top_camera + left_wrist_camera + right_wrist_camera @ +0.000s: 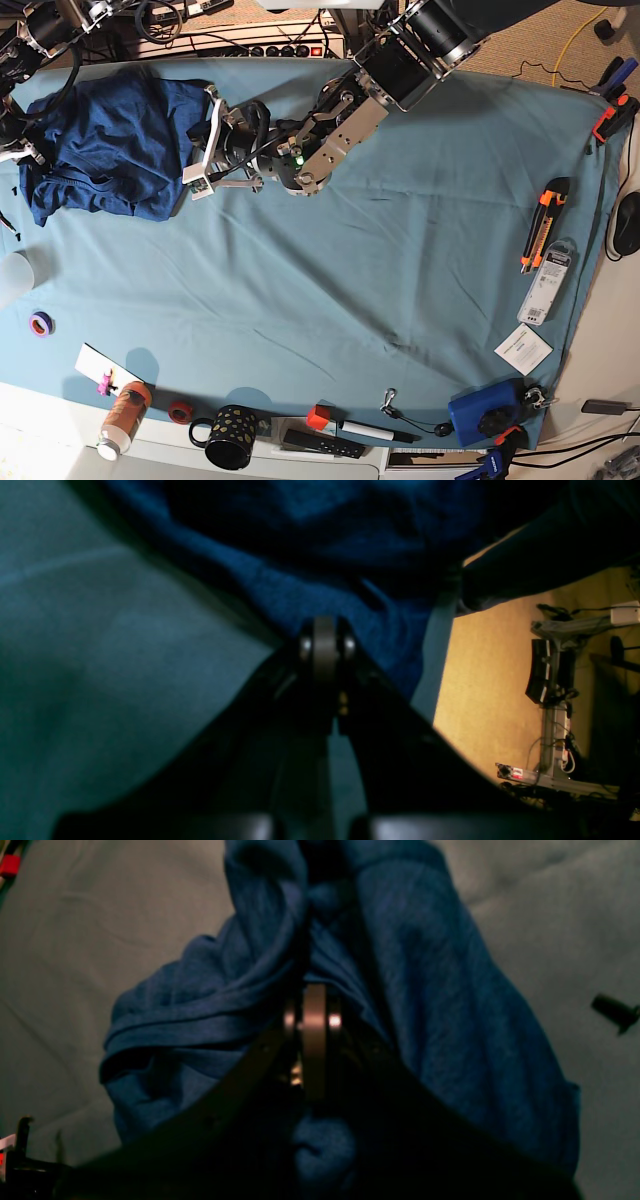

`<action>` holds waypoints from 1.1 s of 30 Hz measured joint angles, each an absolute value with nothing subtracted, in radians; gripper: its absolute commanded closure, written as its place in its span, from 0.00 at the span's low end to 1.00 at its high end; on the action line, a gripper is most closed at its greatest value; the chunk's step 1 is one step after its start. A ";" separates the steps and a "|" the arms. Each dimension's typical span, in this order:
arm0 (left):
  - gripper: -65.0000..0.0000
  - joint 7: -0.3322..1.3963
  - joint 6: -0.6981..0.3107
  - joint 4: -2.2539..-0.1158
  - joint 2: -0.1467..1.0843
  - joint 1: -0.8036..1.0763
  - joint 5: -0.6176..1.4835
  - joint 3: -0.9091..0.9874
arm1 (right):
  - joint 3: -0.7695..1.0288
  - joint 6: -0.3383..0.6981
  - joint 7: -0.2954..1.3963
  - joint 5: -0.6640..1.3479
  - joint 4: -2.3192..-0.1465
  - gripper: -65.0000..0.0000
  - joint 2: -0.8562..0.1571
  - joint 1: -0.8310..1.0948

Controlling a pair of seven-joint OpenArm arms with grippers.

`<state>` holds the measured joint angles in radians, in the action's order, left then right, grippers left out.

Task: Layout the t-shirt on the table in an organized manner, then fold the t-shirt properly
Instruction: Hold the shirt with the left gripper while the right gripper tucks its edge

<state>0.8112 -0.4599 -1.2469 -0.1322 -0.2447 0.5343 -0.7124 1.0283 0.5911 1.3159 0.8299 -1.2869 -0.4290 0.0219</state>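
Step in hand: the bunched t-shirt (105,150) is to be drawn out flat; both pinches should be kept firm and pulled apart evenly, so the cloth is not dragged off the edge.
Left gripper (327,647): pressed together on a fold of the shirt, near the table (400,260) rim.
Right gripper (314,1020): pinched on gathered fabric; cloth hangs around and beyond it.
T-shirt position: crumpled at the table's far left corner in the base view.

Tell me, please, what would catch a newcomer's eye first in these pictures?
The crumpled navy t-shirt bunched at the far left corner of the teal table, with both arms reaching into it. Each wrist view shows closed fingers buried in blue fabric. Small clutter lines the edges, such as an orange utility knife on the right.
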 measured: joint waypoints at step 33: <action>1.00 0.826 -0.460 -1.247 -0.132 -0.245 0.534 -0.712 | 0.763 0.554 1.040 0.577 -1.285 1.00 -0.430 -0.224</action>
<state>0.8265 -0.4599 -1.2469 -0.1322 -0.2447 0.5343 -0.7124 0.7628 0.5537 1.0405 0.5766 -1.2850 -0.4297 -0.2237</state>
